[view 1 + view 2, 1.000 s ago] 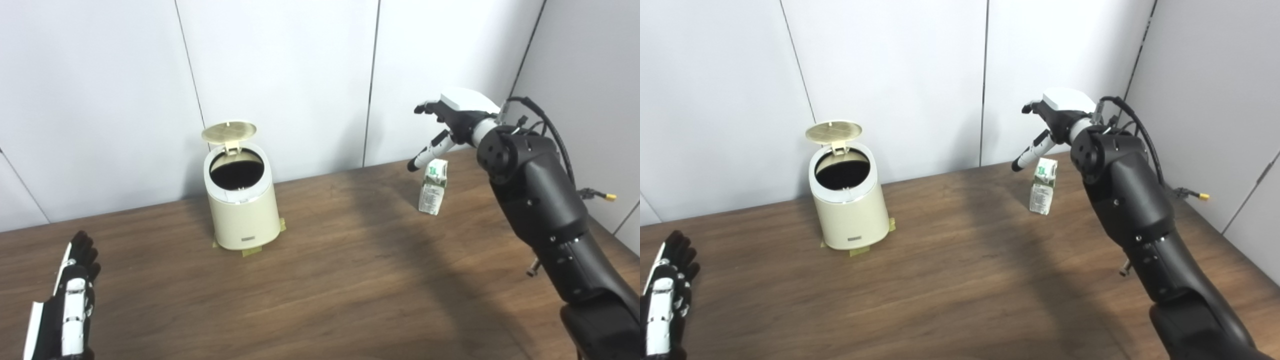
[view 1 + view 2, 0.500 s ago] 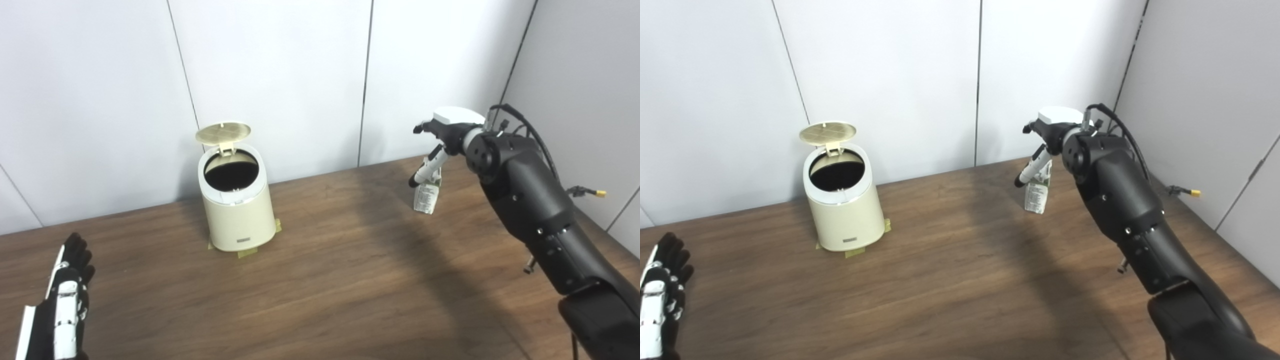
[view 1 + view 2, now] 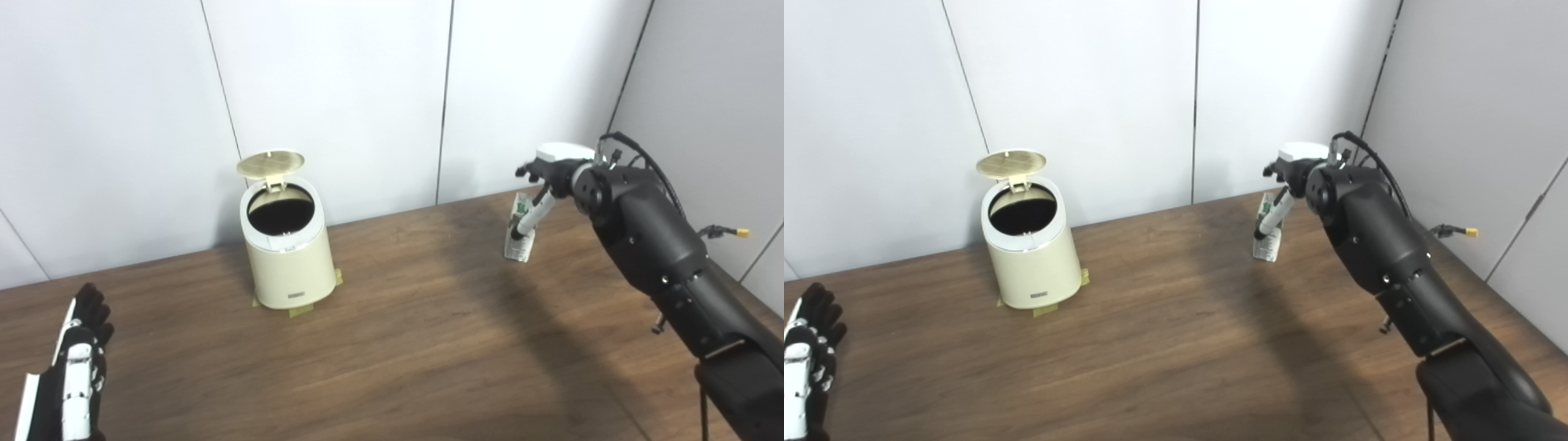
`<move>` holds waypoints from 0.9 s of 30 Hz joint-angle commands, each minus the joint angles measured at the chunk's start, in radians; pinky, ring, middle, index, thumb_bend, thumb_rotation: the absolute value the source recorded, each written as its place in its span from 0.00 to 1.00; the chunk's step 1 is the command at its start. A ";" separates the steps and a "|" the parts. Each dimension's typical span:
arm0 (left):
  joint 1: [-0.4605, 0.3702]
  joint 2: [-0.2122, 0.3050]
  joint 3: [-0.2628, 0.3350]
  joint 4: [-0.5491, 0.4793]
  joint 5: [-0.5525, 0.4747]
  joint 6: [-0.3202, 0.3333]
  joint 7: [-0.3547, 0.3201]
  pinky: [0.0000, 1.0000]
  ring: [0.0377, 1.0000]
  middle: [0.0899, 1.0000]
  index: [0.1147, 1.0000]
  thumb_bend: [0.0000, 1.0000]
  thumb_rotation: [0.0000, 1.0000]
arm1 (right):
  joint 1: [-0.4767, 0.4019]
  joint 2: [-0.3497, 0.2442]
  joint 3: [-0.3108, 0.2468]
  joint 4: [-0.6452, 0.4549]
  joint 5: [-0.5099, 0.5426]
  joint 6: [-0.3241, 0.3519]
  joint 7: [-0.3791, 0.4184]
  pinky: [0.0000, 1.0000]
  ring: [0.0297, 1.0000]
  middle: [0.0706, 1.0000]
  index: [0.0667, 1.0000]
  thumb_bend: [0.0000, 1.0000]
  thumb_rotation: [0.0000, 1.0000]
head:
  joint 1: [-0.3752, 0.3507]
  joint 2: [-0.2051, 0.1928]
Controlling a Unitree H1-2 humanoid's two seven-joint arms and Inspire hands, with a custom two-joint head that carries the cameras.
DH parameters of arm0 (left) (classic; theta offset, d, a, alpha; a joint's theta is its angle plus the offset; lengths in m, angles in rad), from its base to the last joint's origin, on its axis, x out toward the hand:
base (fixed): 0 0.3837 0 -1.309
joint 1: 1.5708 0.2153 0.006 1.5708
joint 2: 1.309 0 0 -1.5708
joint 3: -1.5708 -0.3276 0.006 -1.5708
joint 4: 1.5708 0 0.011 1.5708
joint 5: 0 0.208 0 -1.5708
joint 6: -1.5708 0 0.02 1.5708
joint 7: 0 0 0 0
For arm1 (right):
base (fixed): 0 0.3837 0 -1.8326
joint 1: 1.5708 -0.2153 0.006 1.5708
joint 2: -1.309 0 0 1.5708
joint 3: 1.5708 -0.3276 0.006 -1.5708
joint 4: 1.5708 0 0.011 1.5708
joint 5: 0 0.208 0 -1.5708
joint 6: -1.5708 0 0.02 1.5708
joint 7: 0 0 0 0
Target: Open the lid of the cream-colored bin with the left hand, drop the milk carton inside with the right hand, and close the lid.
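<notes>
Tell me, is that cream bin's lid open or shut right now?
Open. The lid stands tipped back on its hinge behind the cream bin, and the dark round mouth shows beneath it in both views.

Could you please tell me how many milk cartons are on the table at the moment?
1. The milk carton stands upright near the table's far right edge, at the right hand, well apart from the open cream-colored bin. The bin's dark inside cannot be seen, so another might be hidden there.
</notes>
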 commanded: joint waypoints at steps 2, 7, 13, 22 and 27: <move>-0.030 0.009 0.001 -0.037 -0.002 -0.008 -0.002 1.00 1.00 1.00 0.99 0.19 1.00 | -0.062 -0.018 -0.025 0.003 -0.027 0.004 0.004 0.66 0.79 0.84 0.88 0.95 0.37 | 0.000 0.002; -0.030 0.009 -0.001 -0.044 0.001 0.002 -0.001 1.00 1.00 1.00 1.00 0.19 1.00 | -0.059 -0.024 -0.021 0.013 -0.007 0.004 -0.005 0.62 0.76 0.81 0.87 0.96 0.36 | -0.001 0.001; -0.030 0.007 -0.003 -0.049 -0.001 0.004 -0.002 1.00 1.00 1.00 1.00 0.19 1.00 | -0.049 -0.020 -0.040 0.032 0.015 0.004 -0.019 0.57 0.69 0.77 0.87 1.00 0.39 | 0.002 0.003; -0.028 0.002 -0.009 -0.068 0.011 0.024 0.005 1.00 1.00 1.00 0.99 0.19 1.00 | -0.046 -0.027 -0.022 0.052 0.025 0.003 -0.048 0.60 0.73 0.79 0.89 0.98 0.41 | 0.010 0.003; -0.028 0.003 -0.008 -0.072 0.012 0.023 0.006 1.00 1.00 1.00 0.99 0.18 1.00 | -0.062 -0.033 -0.003 0.081 0.028 0.003 -0.069 0.65 0.80 0.85 0.90 0.99 0.38 | 0.013 0.005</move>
